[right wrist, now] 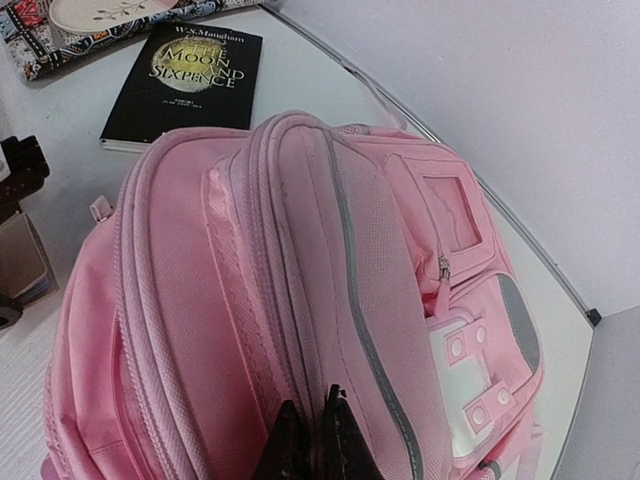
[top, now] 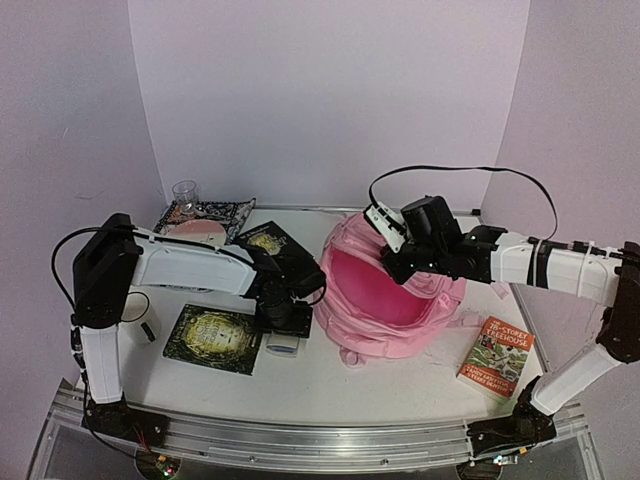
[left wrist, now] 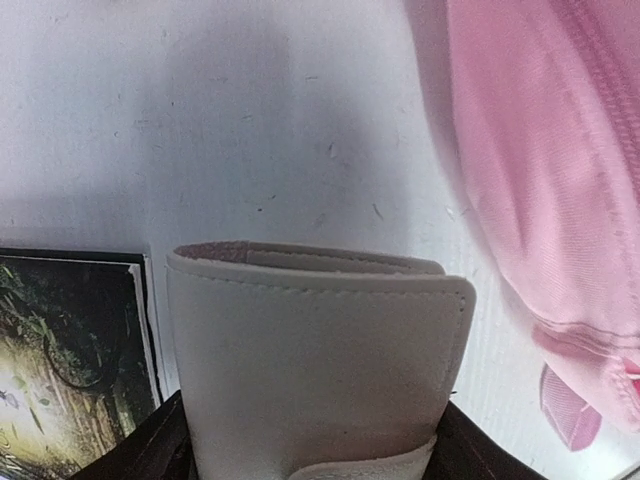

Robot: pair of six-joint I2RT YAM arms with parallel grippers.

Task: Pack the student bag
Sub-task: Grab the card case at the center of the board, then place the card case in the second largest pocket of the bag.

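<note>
The student bag (top: 385,300), a large pale-pink backpack, lies in the middle of the table with its main compartment gaping toward the left. My right gripper (top: 397,262) is shut on the raised edge of the bag's opening; in the right wrist view its black tips (right wrist: 312,425) pinch a fabric ridge of the bag (right wrist: 200,260). My left gripper (top: 277,318) is low over the table just left of the bag. Its dark jaws press both sides of a white wallet (left wrist: 310,350), which also shows beneath the gripper (top: 283,346).
A dark green-covered book (top: 213,338) lies left of the wallet. A black book (top: 272,243) lies behind it. A patterned tray (top: 228,212) with a plate and a glass (top: 185,193) stand at the back left. An orange book (top: 497,357) lies front right.
</note>
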